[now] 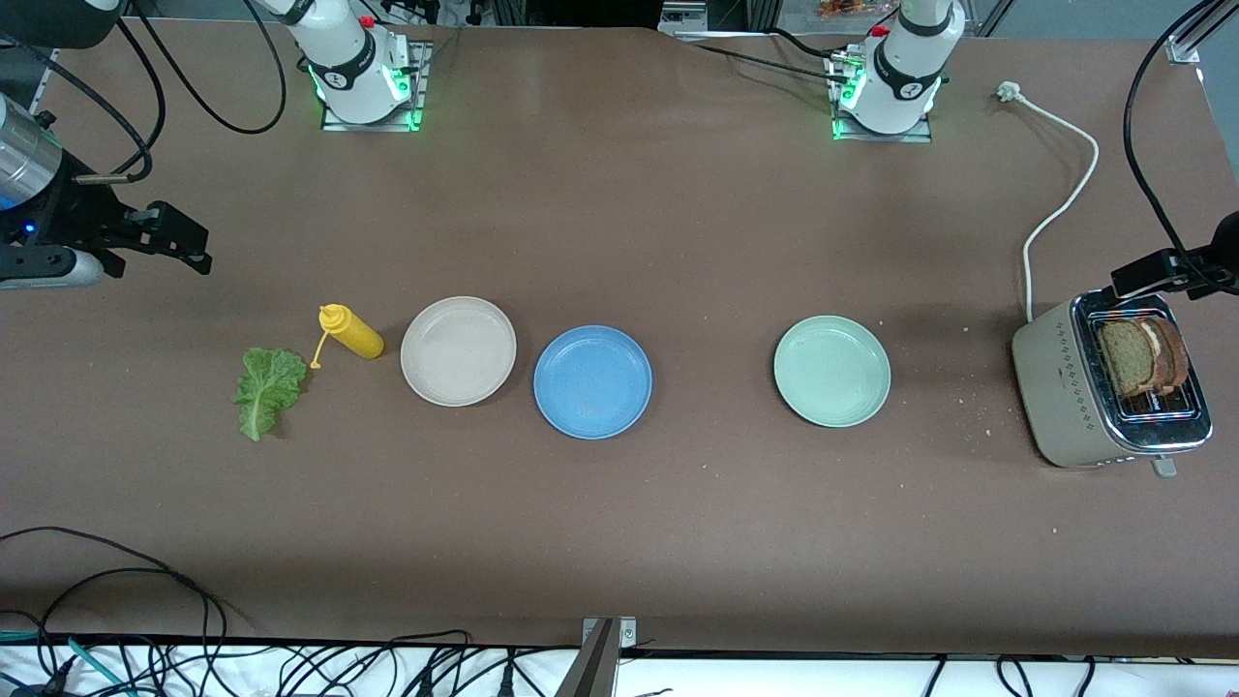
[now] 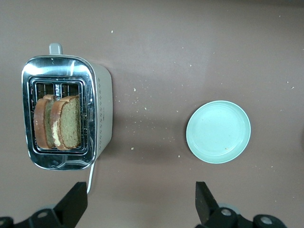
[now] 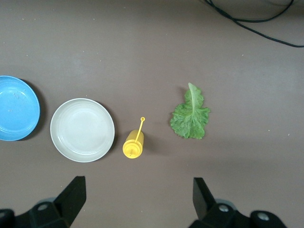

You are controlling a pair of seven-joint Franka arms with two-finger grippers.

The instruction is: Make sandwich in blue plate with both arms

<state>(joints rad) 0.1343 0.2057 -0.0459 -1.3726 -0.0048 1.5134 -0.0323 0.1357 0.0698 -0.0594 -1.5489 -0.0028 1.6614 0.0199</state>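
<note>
Left gripper (image 2: 137, 202): fingers spread wide, holding nothing, hanging up in the air over the table just beside the toaster (image 1: 1065, 387), at the left arm's end. Right gripper (image 3: 137, 199): also wide open and empty, up over the table at the right arm's end, above the stretch near the lettuce leaf (image 1: 266, 389).

Landmark: blue plate (image 1: 592, 381), bare, nothing on it yet. Beige plate (image 1: 458, 349) sits just beside it, toward the right arm's end, barely apart. Yellow squeeze bottle (image 1: 350, 331) lies on its side next past the beige plate, cap off on its tether. The lettuce leaf lies flat past the bottle, farthest from the blue plate on that end. Pale green plate (image 1: 831, 370) is well apart from the blue plate toward the left arm's end; the toaster stands further still that way, two brown bread slices (image 1: 1142, 353) standing upright in its slots, tops sticking out.

Sandwich not started. Step in hand, as I judge it: left arm fetches the first slice. To do it well: drop straight down over one slice only, fingers across its thin faces, pinch the exposed top edge, lift vertically so it clears the slot wires, lay it flat centred on the blue plate. Meanwhile the right arm could line up on the leaf stem.
</note>
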